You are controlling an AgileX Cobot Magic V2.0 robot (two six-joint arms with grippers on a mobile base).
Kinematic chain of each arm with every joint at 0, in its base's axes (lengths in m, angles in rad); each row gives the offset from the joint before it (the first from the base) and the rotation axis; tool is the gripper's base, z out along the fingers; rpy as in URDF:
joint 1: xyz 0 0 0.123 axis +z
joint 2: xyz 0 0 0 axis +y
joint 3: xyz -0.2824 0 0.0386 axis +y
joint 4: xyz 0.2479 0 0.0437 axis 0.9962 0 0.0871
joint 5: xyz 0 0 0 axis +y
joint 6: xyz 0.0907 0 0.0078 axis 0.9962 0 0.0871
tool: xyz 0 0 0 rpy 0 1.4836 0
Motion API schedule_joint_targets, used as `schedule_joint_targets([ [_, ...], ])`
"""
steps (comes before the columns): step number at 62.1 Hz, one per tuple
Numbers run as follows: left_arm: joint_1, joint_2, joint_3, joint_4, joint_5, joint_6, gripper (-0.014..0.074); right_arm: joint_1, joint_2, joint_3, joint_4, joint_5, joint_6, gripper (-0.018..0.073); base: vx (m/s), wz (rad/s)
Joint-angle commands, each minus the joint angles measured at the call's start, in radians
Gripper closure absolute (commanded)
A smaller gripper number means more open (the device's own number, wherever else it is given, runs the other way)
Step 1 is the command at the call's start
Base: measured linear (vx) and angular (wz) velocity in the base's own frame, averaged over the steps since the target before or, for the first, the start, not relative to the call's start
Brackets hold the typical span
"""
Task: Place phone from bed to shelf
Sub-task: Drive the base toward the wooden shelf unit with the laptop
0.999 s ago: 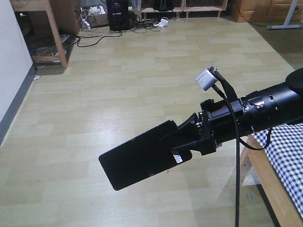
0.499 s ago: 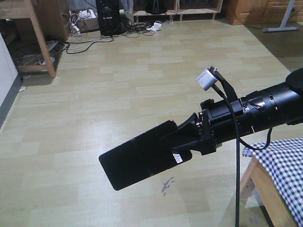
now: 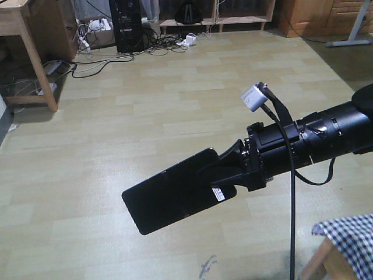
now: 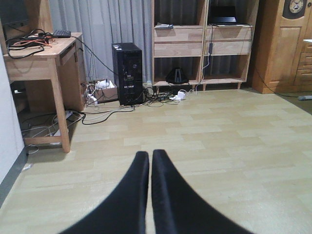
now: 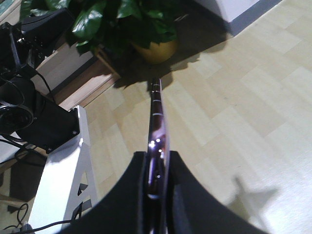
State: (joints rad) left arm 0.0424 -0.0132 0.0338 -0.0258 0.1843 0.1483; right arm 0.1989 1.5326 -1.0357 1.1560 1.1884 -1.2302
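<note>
Phone (image 3: 166, 199) held in mid-air over floor (image 3: 145, 105), off bed (image 3: 349, 233). One end is pinched flat by right gripper (image 3: 220, 174); the rest overhangs. Judged light, stiff, glossy, slip-prone and fragile. Left gripper (image 4: 149, 168) fingers pressed together, nothing held. Shelf (image 4: 179, 48) noted across the room.

Your phone (image 3: 169, 198) is a thin, glossy black slab with a faint crease across its middle and a small white sticker near its clamped end. It juts out almost flat above the floor, pinched at one end in the right hand (image 3: 220, 170). You see only a gingham corner of the bed (image 3: 349, 230), lower right. The pale wood shelf (image 4: 202, 46), with its open compartments, stands well apart from the phone.
</note>
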Motion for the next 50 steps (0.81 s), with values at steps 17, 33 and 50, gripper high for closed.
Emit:
schedule_joint_targets([
  [17,-0.004,-0.013,-0.021,-0.009,-0.072,-0.006,0.0595,-0.003,-0.04,-0.025,0.085,0.098,-0.001,0.0561,0.44,0.0],
  [33,-0.004,-0.013,-0.021,-0.009,-0.072,-0.006,0.0595,-0.003,-0.04,-0.025,0.085,0.098,-0.001,0.0561,0.45,-0.02],
  [50,-0.004,-0.013,-0.021,-0.009,-0.072,-0.006,0.0595,-0.003,-0.04,-0.025,0.085,0.098,-0.001,0.0561,0.46,-0.11],
])
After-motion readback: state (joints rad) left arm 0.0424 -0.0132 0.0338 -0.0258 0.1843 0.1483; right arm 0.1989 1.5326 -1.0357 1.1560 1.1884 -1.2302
